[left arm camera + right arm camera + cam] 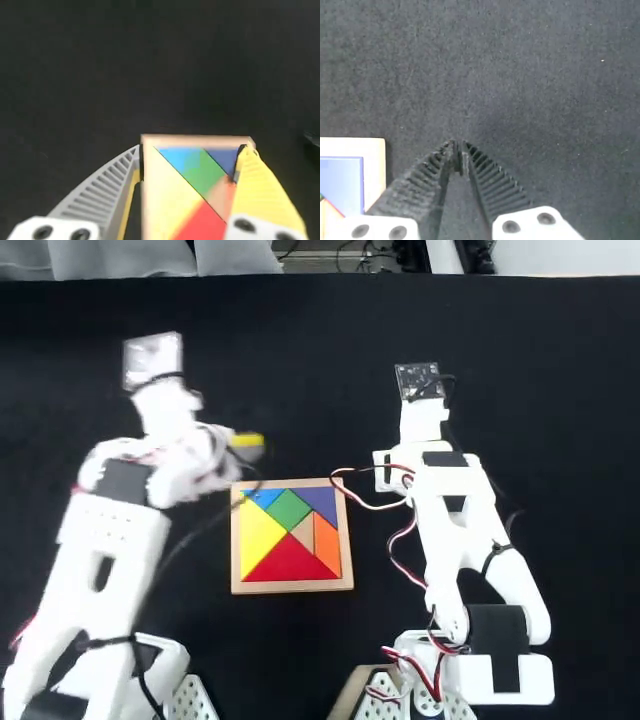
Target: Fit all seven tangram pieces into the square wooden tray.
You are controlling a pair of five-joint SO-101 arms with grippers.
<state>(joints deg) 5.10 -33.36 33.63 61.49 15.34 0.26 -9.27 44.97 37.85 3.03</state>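
Left wrist view: tray looks full, job near done

Left gripper (191, 150) hangs w/ jaws spread wide, nothing held. Its grey ribbed finger (105, 185) sits outside one wall of the square wooden tray (195, 139). Its yellow finger (262, 190) shows across the opposite edge, but well above the wood. Right gripper (456, 152) has its dark ribbed fingers (422, 177) pinched together on nothing, over bare cloth near a tray corner.

Tray lies flat btw the two arms. Inside, per high view:
- large yellow triangle (258, 538)
- large red triangle (290, 562)
- orange piece (327, 545)
- green piece (290, 508)
- light-blue piece (263, 498)
- purple-blue triangle (322, 502)
- small tan piece (303, 532)

Seven colours, no gaps seen, so fitting is judged done; whether each sits flush is too small to tell. Left to do, prob.: back both arms off.

Room: black cloth table (520, 340) is open on all sides of the tray. Left gripper needn't lift straight up first, as a sideways swing would clear the rim. Right arm has free room away from it.
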